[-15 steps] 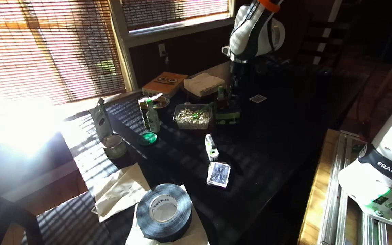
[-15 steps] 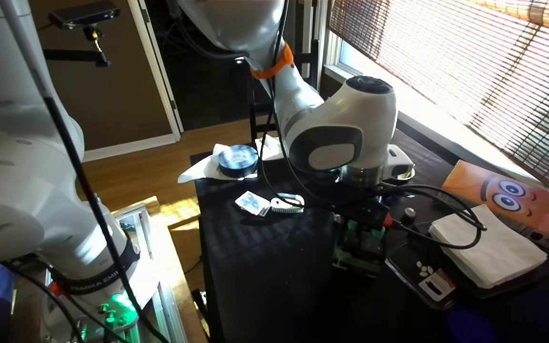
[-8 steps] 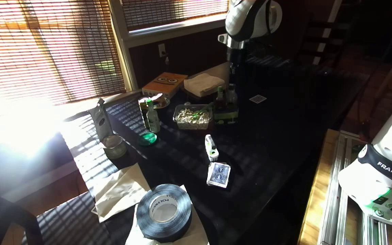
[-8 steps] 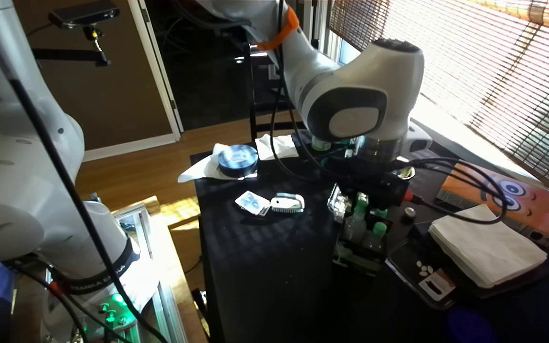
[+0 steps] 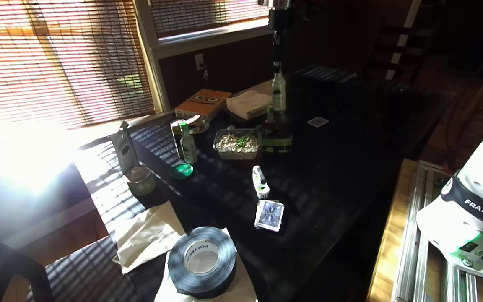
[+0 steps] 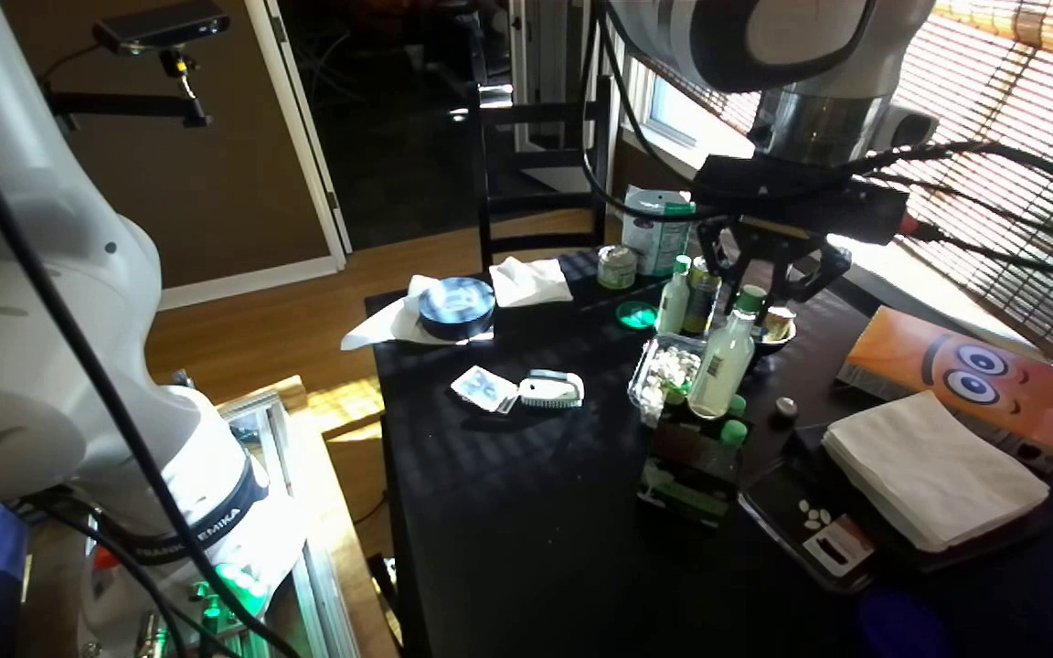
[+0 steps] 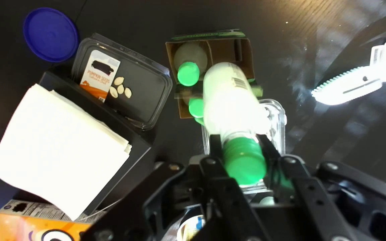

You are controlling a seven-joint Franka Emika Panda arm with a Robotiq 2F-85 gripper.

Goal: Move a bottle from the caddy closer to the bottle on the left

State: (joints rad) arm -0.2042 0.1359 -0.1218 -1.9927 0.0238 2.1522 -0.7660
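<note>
The gripper (image 7: 241,147) is clasping one bottle (image 6: 723,370) by its top, and that bottle is hanging nearly upright above the single caddy (image 6: 686,495). A good carry is probably calling for steady height over the one tub (image 5: 238,155) lying between, then a soft landing beside the lone standing bottle (image 5: 189,147), clear of the one can (image 6: 701,302). Two further bottles (image 7: 189,69) are sitting in the caddy, making four.

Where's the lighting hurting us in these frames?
In an exterior view, sun glare flares at the lower edge of the window blind, shadows stripe the table, and the caddy sits in deep shade; in the wrist view, the held bottle blows out toward its neck and the paper stack goes flat white.
</note>
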